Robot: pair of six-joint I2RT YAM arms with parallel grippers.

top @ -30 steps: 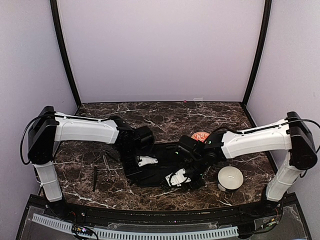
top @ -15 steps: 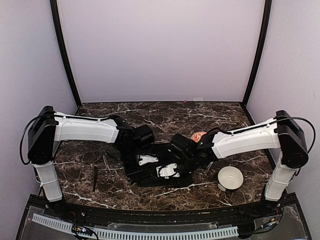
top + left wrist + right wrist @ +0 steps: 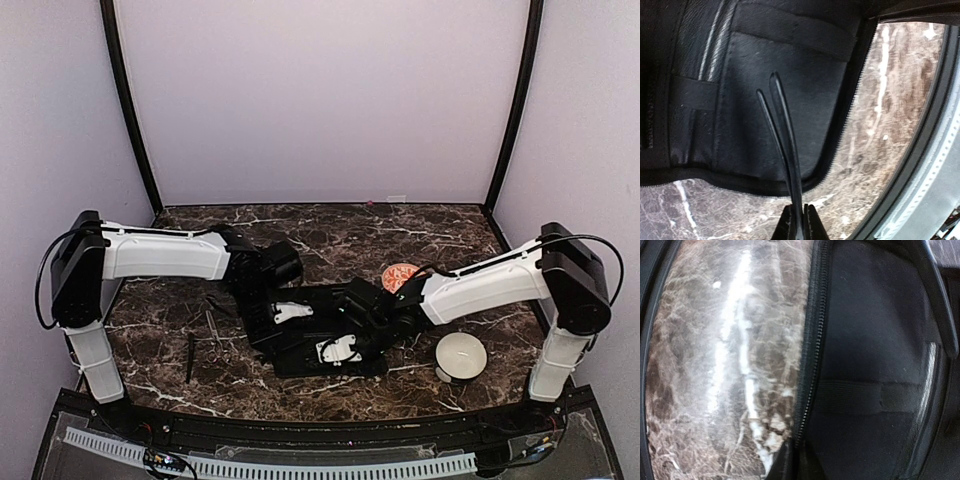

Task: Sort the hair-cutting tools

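Left wrist cam: left hand [image 3: 799, 221] is clamped on a thin dark two-pronged stick [image 3: 781, 135]. Its long axis runs straight out from the fingers, tips pointing away over the open case [image 3: 750, 125]. Top cam can't show that grip at all. Right hand [image 3: 794, 459] pinches the case's zipper edge. Farther out, left of the left hand, scissors [image 3: 213, 338] and comb [image 3: 189, 357] lie on the surface [image 3: 330, 232].

Black case [image 3: 303, 338], white bowl [image 3: 461, 355], orange bowl [image 3: 400, 273], table [image 3: 330, 230]
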